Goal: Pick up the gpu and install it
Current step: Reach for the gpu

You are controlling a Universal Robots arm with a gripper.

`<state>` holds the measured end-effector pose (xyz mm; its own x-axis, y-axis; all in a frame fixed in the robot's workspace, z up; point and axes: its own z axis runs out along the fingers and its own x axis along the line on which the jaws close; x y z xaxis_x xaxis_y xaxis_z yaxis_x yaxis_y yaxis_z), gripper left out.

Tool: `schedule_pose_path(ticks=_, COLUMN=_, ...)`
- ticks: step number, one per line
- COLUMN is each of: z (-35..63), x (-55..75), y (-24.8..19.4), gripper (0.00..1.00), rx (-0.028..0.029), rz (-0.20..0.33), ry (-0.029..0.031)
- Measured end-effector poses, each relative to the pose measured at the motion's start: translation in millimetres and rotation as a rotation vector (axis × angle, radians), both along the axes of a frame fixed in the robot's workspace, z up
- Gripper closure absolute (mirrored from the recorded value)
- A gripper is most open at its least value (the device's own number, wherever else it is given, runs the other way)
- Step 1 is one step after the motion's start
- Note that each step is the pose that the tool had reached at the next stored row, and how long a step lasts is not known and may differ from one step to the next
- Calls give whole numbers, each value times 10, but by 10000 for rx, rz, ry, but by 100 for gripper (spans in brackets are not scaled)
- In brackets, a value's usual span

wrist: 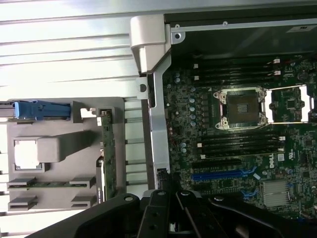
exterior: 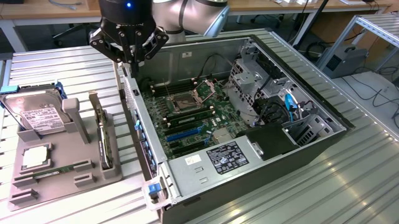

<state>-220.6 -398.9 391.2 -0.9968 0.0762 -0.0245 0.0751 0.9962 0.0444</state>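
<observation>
While the gripper (exterior: 131, 64) hangs empty and pressed together over the far left corner of the computer case (exterior: 187, 57), the gpu (exterior: 103, 136) stands on edge in the gray tray (exterior: 56, 189), nearer and toward the exterior view's left, its long side running near to far.

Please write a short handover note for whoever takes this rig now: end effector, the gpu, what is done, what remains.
End effector: shut, empty, above the edge of the open dark metal computer case.
Gpu, thin green card with silvery bracket: standing on edge in the grey plastic holder beside the case, not grasped.
Done: nothing yet.
Left: pick up the gpu, install it.
</observation>
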Motion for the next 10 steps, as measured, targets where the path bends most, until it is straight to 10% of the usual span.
schedule_pose_path(ticks=10, z=-1, x=-24, y=0, gripper=89, rx=-1, rz=0, ry=1)
